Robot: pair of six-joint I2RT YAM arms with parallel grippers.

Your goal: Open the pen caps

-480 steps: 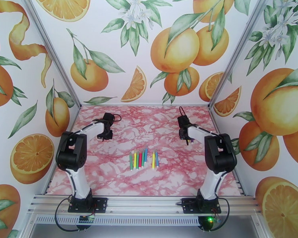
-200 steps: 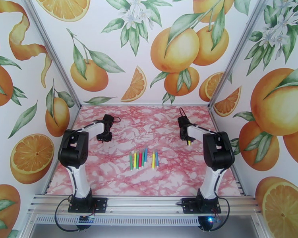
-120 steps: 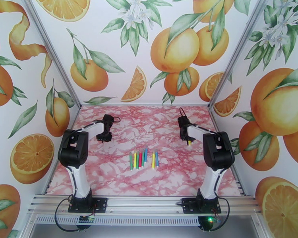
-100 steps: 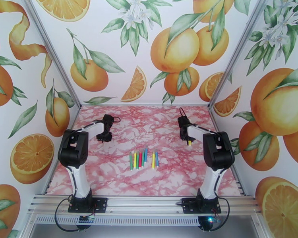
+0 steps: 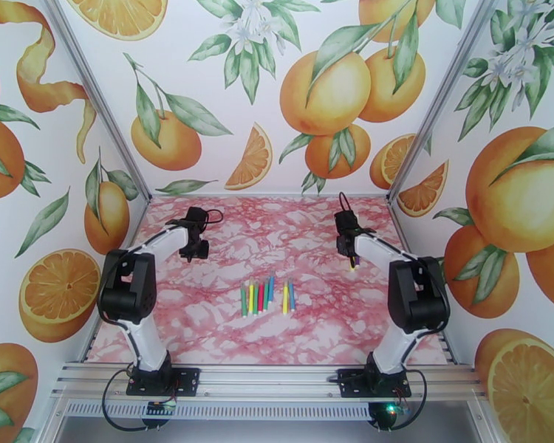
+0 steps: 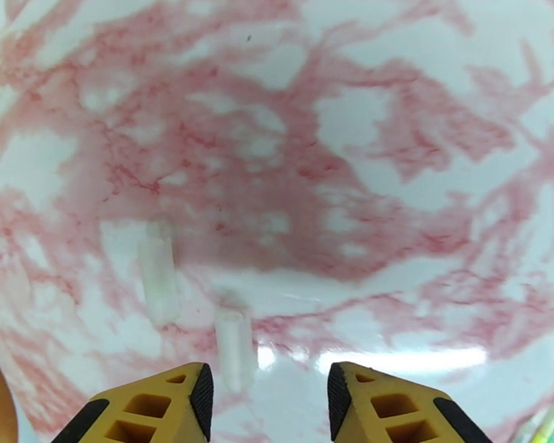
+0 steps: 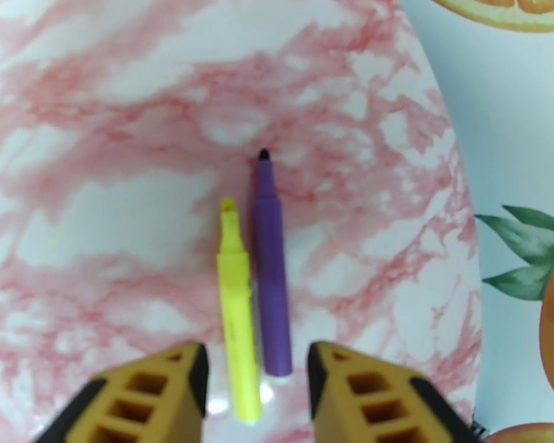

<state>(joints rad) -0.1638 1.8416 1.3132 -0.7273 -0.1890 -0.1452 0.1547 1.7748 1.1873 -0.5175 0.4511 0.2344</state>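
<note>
Two pale pen caps (image 6: 159, 278) lie before left pincer (image 6: 269, 389).

Arms (image 5: 159, 243) white, black joints — pincer fingers (image 6: 150, 409) yellow, hollow-celled.

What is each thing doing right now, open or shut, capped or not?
Yellow pen: uncapped, lying on table.
Purple pen: uncapped, lying beside the yellow one.
Two pale caps: off, lying on table.
Row of pens: lying side by side; caps too small to tell.
Left gripper: open, empty.
Right gripper: open, empty.
</note>
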